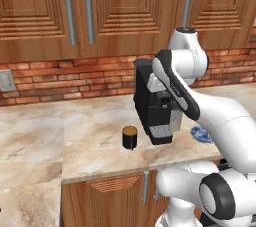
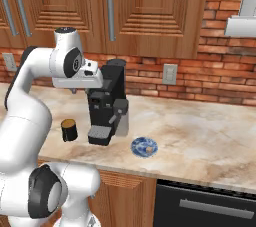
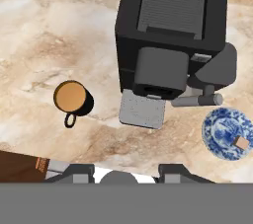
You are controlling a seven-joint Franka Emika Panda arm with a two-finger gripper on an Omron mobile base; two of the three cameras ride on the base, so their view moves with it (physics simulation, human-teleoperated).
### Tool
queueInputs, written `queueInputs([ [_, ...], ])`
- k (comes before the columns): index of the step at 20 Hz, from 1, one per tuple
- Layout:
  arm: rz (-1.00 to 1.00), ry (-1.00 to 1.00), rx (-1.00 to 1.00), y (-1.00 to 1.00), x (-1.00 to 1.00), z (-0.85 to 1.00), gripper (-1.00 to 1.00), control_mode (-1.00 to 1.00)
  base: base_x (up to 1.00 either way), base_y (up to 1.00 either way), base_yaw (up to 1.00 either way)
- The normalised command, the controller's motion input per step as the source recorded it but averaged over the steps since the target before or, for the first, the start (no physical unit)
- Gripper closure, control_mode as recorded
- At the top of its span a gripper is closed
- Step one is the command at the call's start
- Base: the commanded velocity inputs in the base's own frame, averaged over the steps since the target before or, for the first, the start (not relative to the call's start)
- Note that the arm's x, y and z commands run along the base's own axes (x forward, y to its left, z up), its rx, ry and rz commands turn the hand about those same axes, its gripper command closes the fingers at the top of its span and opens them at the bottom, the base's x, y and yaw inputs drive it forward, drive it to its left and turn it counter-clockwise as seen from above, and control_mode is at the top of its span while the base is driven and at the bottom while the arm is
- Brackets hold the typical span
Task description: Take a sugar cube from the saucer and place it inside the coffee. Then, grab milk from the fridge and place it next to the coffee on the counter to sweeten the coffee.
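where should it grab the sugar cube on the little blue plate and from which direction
Probably straight down from above, pincer fingers closing on two opposite flat sides of the sugar cube. It lies flat near the plate rim, top face open. The coffee machine stands close by, so a sideways approach looks more cramped.

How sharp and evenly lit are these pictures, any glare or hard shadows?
Left base view: soft and slightly blurred; only a faint shadow under the coffee. Right base view: flat even light, no glare on the counter. Hand view: sharpest; the saucer pattern and sugar cube read clearly.
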Motion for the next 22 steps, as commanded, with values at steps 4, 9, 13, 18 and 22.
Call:
queueInputs([
  [4,0.00,-0.04,0.01,-0.21,-0.64,-0.07,-1.00,-1.00,0.00,0.00,0.00],
  [9,-0.03,0.00,0.01,-0.80,-0.94,-0.24,-1.00,-1.00,0.00,0.00,0.00],
  [13,0.00,0.00,0.00,-1.00,-0.93,-0.42,-1.00,-1.00,0.00,0.00,0.00],
  [18,0.03,0.00,0.00,-0.95,-0.22,-0.30,-1.00,-1.00,0.00,0.00,0.00],
  [22,0.00,0.05,0.00,-0.51,0.14,-0.21,-1.00,-1.00,0.00,0.00,0.00],
])
